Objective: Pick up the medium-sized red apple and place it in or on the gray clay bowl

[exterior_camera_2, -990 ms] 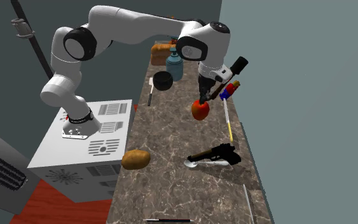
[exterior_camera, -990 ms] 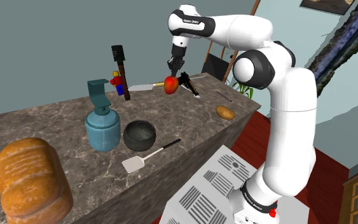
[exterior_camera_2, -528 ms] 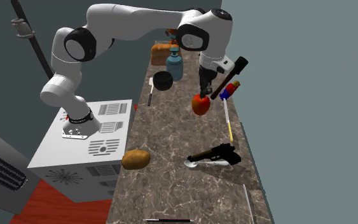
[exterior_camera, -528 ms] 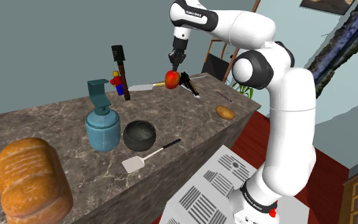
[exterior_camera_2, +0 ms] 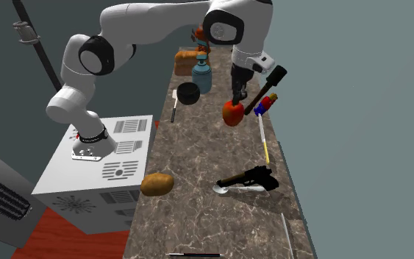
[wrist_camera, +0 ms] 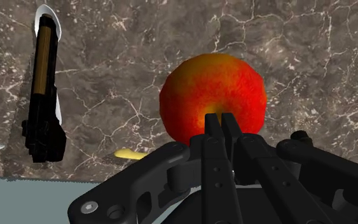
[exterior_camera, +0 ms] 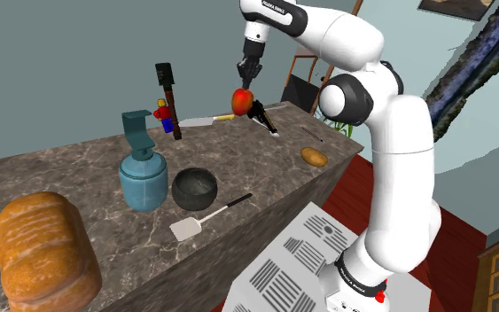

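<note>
The red and yellow apple (exterior_camera: pixel 242 97) hangs in the air above the marble counter, near its far end in the shoulder view. My gripper (exterior_camera: pixel 245 81) is shut on its top, the apple dangling just below the fingers. From the second exterior view the apple (exterior_camera_2: pixel 232 113) sits under the gripper (exterior_camera_2: pixel 237 98), well above the stone. In the wrist view the two fingers nearly meet over the crown of the apple (wrist_camera: pixel 212 95). The dark grey bowl (exterior_camera: pixel 194 187) stands on the counter beside a blue bottle, some way from the apple; it also shows as the bowl (exterior_camera_2: pixel 189 93).
A blue spray bottle (exterior_camera: pixel 143 173), a bread loaf (exterior_camera: pixel 43 248) and a white spatula (exterior_camera: pixel 207 217) lie around the bowl. A black pistol (exterior_camera_2: pixel 251 179), a potato (exterior_camera_2: pixel 156 184), a yellow-handled knife (exterior_camera_2: pixel 263 140) and a toy figure (exterior_camera: pixel 162 115) share the counter.
The arm has risen, lifting the apple higher off the counter. The fingers have stayed shut on it throughout.
</note>
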Motion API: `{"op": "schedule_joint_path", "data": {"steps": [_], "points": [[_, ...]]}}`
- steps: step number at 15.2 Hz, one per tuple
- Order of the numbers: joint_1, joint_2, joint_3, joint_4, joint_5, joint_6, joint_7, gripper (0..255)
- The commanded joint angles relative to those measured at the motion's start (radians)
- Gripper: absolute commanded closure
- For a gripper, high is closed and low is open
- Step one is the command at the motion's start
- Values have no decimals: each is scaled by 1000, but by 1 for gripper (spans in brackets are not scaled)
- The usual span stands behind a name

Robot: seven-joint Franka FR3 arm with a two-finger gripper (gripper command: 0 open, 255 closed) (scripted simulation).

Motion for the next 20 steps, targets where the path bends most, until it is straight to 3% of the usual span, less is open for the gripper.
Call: {"op": "schedule_joint_path", "data": {"steps": [1,5,7,8,9,10,11,20], "points": [[-8,25,2,70,4,-45,5,255],[-32,97,9,245,15,-146,17,255],[28,-41,1,24,-4,-62,35,255],[13,-10,2,65,0,-74,26,255],[13,-10,2,65,0,-74,26,0],[91,-263,-21,-343,-80,218,-163,0],[124,-415,-27,-579,-128,420,-307,0],[108,-400,-7,-659,-128,515,-308,0]]}}
